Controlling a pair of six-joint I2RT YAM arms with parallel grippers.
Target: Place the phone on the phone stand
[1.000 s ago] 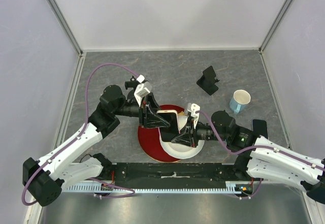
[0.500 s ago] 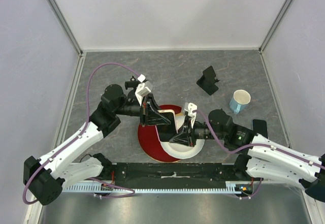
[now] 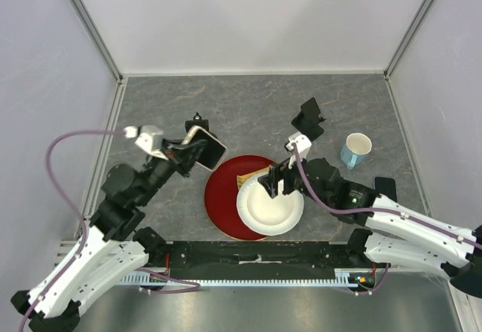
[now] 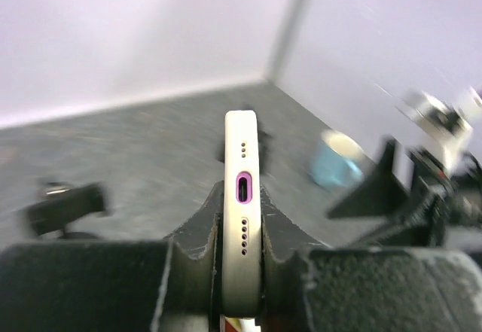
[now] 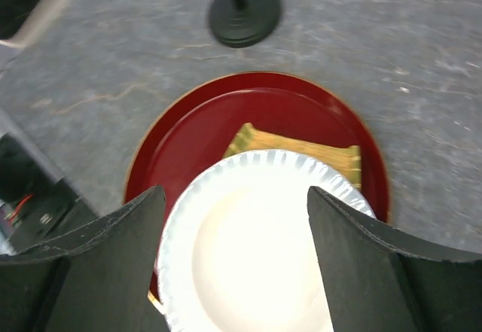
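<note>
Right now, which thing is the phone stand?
On the grey table, look to the back left, beyond the red plate. The phone stand stands far left of the light blue mug: small, matte black, with a holder on a stem and a round base.

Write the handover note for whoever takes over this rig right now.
Left gripper: shut on the phone, held left of the red plate.
Right gripper: open and empty, over the white paper plate.
Phone stand: back left part of the table, nothing on it, near the held phone.
Done: phone gripped.
Left: carry it to the stand and set it against the back rest.
</note>
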